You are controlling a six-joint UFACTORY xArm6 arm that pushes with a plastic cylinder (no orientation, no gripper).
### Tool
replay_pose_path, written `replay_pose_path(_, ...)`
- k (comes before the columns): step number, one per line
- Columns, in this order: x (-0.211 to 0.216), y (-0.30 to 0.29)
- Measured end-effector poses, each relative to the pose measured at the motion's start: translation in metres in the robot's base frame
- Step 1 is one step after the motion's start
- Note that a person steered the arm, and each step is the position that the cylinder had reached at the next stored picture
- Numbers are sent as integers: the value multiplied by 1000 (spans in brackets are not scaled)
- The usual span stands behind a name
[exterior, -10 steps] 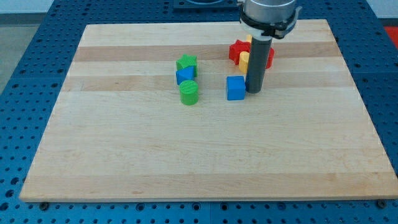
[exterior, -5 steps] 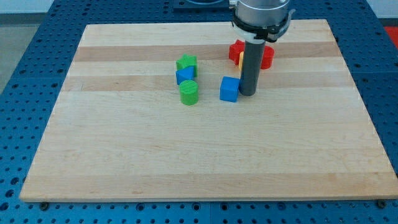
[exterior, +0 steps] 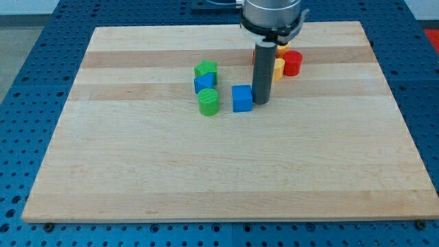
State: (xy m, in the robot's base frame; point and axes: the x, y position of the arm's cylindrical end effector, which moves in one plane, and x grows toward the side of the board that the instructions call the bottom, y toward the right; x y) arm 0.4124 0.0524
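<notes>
My tip (exterior: 260, 102) rests on the board against the right side of a blue cube (exterior: 241, 98). Left of that cube stands a green cylinder (exterior: 208, 101), with a second blue block (exterior: 204, 84) and a green star-shaped block (exterior: 206, 69) just above it. Behind the rod, toward the view's top right, sit a yellow block (exterior: 278, 67), a red cylinder (exterior: 293, 63) and another red block (exterior: 255, 55) partly hidden by the rod.
The wooden board (exterior: 219, 178) lies on a blue perforated table (exterior: 27, 103). The arm's grey body (exterior: 271, 17) hangs over the board's top edge.
The rod has slid toward the view's left, pushing the blue cube along with it, closer to the green cylinder. The red and yellow blocks now show more on the rod's right.
</notes>
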Motion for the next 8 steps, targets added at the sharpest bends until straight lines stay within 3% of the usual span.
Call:
replay_pose_path(3,-24,0)
replay_pose_path(8,-15,-26)
